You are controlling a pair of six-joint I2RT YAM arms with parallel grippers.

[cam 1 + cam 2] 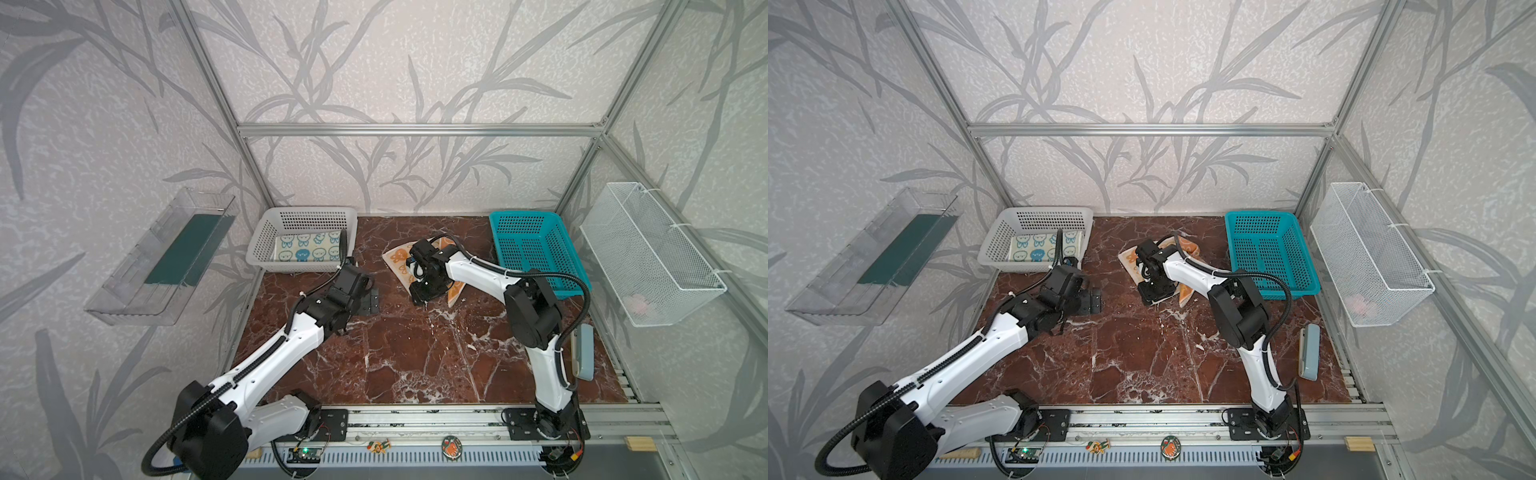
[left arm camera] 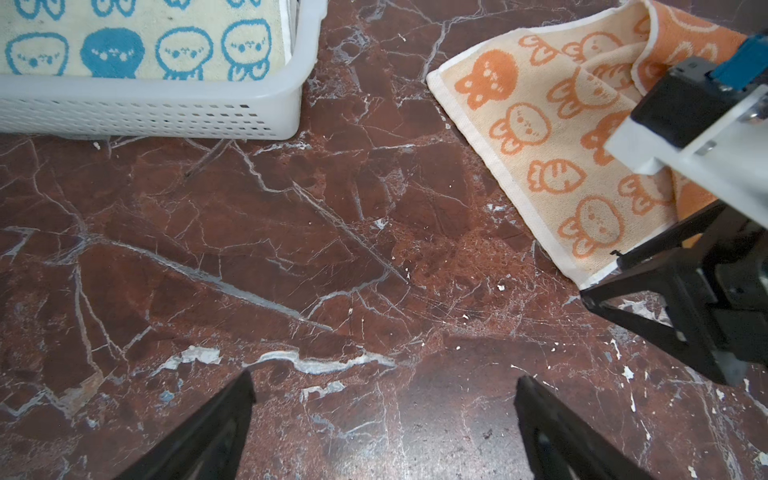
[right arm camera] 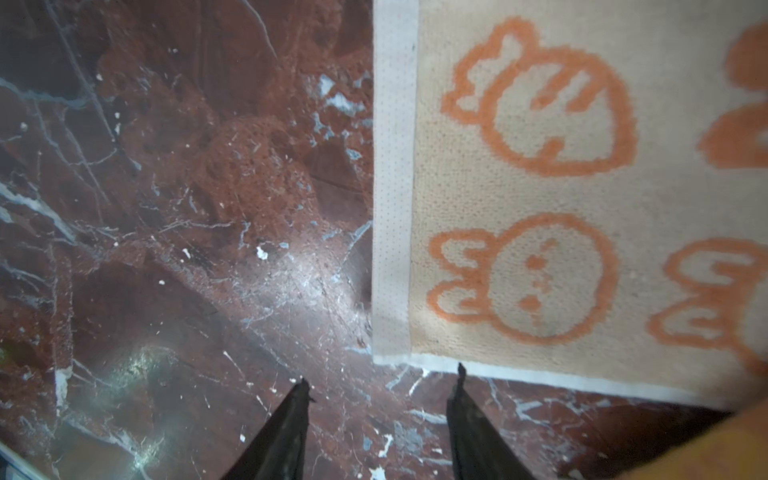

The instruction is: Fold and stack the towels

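An orange and cream bunny towel [image 1: 398, 259] [image 1: 1133, 261] lies on the marble table's middle, one end folded over to show its orange side [image 2: 681, 33]. My right arm covers much of it. My right gripper [image 3: 380, 382] [image 1: 417, 300] hangs at the towel's near corner [image 3: 392, 349], open, with only bare marble between the jaws. One fingertip [image 3: 459, 370] meets the white hem. A cream and blue bunny towel [image 1: 309, 251] [image 2: 137, 41] lies flat in the white basket [image 1: 266, 245]. My left gripper [image 2: 384, 395] [image 1: 372, 300] is wide open over bare marble between the basket and the orange and cream towel.
An empty teal basket [image 1: 532, 249] stands at the back right of the table. A grey-blue flat object [image 1: 582, 353] lies by the table's right edge. A wire basket [image 1: 648, 253] hangs on the right wall and a clear tray [image 1: 166, 257] on the left wall.
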